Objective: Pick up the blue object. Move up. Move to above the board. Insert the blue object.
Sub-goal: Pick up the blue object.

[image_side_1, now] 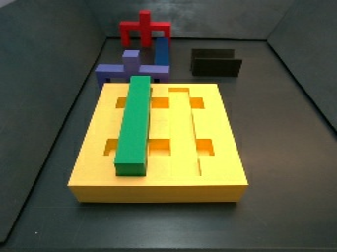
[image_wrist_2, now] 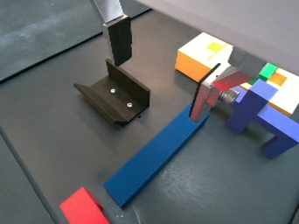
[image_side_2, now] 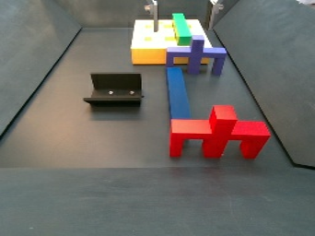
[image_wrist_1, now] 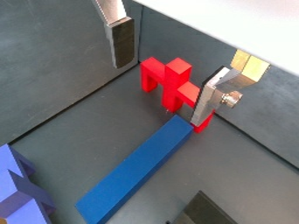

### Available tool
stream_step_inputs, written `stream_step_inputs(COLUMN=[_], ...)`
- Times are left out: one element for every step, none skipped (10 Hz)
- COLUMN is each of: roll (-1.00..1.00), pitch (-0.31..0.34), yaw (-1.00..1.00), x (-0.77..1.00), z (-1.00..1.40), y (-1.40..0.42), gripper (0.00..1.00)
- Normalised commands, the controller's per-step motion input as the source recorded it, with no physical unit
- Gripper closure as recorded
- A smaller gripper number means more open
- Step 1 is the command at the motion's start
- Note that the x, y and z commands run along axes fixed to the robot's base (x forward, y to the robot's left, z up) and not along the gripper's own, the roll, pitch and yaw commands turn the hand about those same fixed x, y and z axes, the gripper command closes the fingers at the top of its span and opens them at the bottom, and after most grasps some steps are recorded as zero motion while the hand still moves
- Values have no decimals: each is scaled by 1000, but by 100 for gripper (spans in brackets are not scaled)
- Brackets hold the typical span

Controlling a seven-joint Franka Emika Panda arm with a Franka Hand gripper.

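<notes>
The blue object is a long dark blue bar lying flat on the dark floor; it also shows in a wrist view and in a side view. It runs from the red piece toward the board, a thick yellow slab that carries the green bar. My gripper hangs above the bar's middle, open and empty. It also shows in a wrist view. In a side view only its fingertips show, at the frame's edge.
A red branched piece stands at the bar's other end. A purple-blue stepped block sits by the board next to the bar. The fixture stands on the floor on the bar's other side. Dark walls enclose the floor.
</notes>
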Motion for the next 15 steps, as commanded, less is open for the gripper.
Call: stream_step_inputs(roll=[-1, -66, -67, -19, 0, 69, 30, 0, 0, 0, 50, 83, 69, 133, 246], pitch=[0, 0, -120, -117, -109, -73, -139, -116, -120, -100, 0, 121, 154, 164, 194], yaw=[0, 0, 0, 0, 0, 0, 0, 0, 0, 0, 0, 0, 0, 0, 0], x=[0, 326, 274, 303, 271, 0, -566, -526, -403, -189, 114, 414, 363, 254, 171], z=[-31, -446, -883, -974, -1000, -1000, -800, -803, -820, -743, -534, -520, -549, -480, -374], y=[0, -151, -363, -429, -366, -169, 57, 111, 49, 29, 0, 0, 163, 211, 29], gripper=[0, 0, 0, 0, 0, 0, 0, 0, 0, 0, 0, 0, 0, 0, 0])
